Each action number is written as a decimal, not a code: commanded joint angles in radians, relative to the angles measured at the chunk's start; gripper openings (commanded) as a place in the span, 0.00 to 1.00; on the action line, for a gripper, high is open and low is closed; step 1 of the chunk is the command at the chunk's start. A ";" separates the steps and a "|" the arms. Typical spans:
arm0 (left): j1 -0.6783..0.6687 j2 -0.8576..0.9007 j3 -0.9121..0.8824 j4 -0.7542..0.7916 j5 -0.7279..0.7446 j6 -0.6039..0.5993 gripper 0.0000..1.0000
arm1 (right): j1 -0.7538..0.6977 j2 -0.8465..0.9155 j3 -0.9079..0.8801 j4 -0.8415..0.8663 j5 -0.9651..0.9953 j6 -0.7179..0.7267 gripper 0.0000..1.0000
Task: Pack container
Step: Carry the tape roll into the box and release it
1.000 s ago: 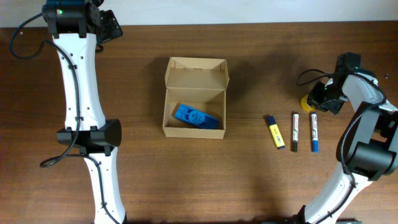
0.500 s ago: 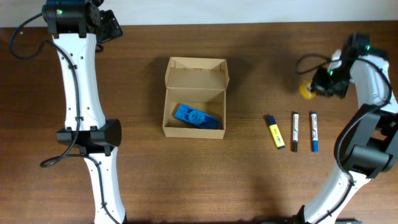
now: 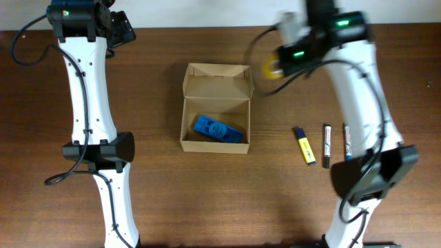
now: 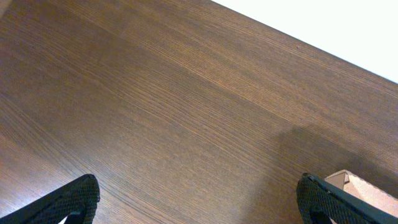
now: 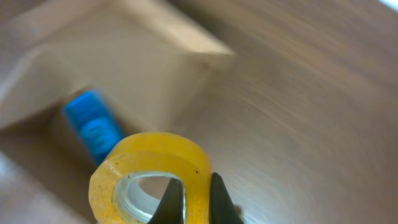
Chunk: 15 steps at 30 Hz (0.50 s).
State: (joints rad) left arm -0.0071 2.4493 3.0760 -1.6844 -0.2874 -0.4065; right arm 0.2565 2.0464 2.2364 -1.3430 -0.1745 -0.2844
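Note:
The container (image 3: 215, 141) is an open brown cardboard box at table centre with its flap lid standing at the back; a blue object (image 3: 217, 129) lies inside. My right gripper (image 3: 274, 67) is shut on a yellow tape roll (image 5: 149, 168), one finger through its hole, held in the air just right of the box's back corner. The wrist view shows the box (image 5: 93, 68) and the blue object (image 5: 93, 127) below the roll. My left gripper (image 4: 198, 199) is open and empty over bare table at the far left back, with a box corner (image 4: 364, 186) showing by its right finger.
Three pens lie in a row right of the box: a yellow and blue one (image 3: 304, 145), a black one (image 3: 326, 145) and a blue-tipped one (image 3: 348, 146). The right arm's base stands at the front right, the left arm's base at the front left.
My right gripper has swung quickly left from the table's far right edge to beside the box, carrying the yellow tape roll. The left arm has not moved.

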 commanded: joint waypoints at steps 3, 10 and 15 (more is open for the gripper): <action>0.003 -0.038 -0.005 -0.003 0.001 0.016 1.00 | 0.212 -0.012 0.002 -0.024 0.095 -0.274 0.04; 0.003 -0.038 -0.005 -0.003 0.001 0.016 1.00 | 0.326 0.058 -0.006 -0.007 0.127 -0.435 0.04; 0.003 -0.038 -0.005 -0.003 0.001 0.016 1.00 | 0.326 0.126 -0.013 -0.008 0.121 -0.434 0.04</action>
State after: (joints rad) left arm -0.0071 2.4493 3.0760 -1.6844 -0.2874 -0.4065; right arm 0.5861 2.1258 2.2345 -1.3537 -0.0711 -0.6834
